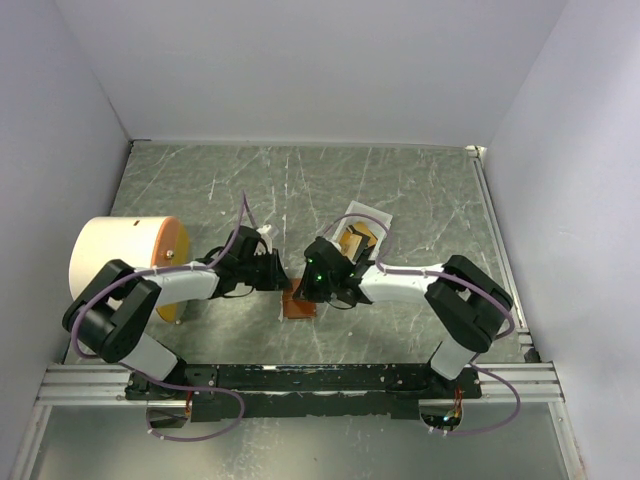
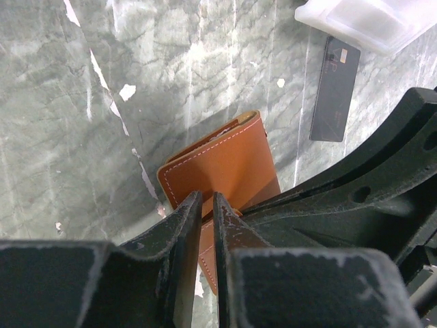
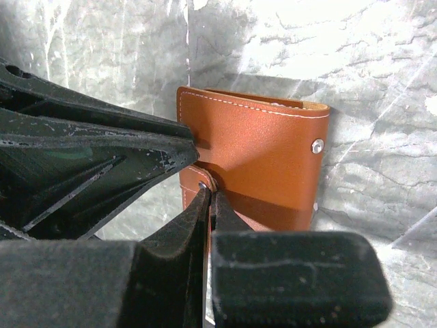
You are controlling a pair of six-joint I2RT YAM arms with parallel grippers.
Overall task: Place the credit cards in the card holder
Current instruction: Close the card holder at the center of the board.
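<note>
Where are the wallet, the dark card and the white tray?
wallet (image 2: 225,164), left wrist view, middle of its brown flap.
dark card (image 2: 334,89), left wrist view, centre of its face.
white tray (image 2: 362,27), left wrist view, its rim.

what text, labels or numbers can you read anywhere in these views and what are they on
No text is legible in any view.
dark card: a pale patch and faint marks near its top end, too small and blurred to read.
card holder: plain brown leather with stitching, no lettering visible.
white tray: no marking visible.
</note>
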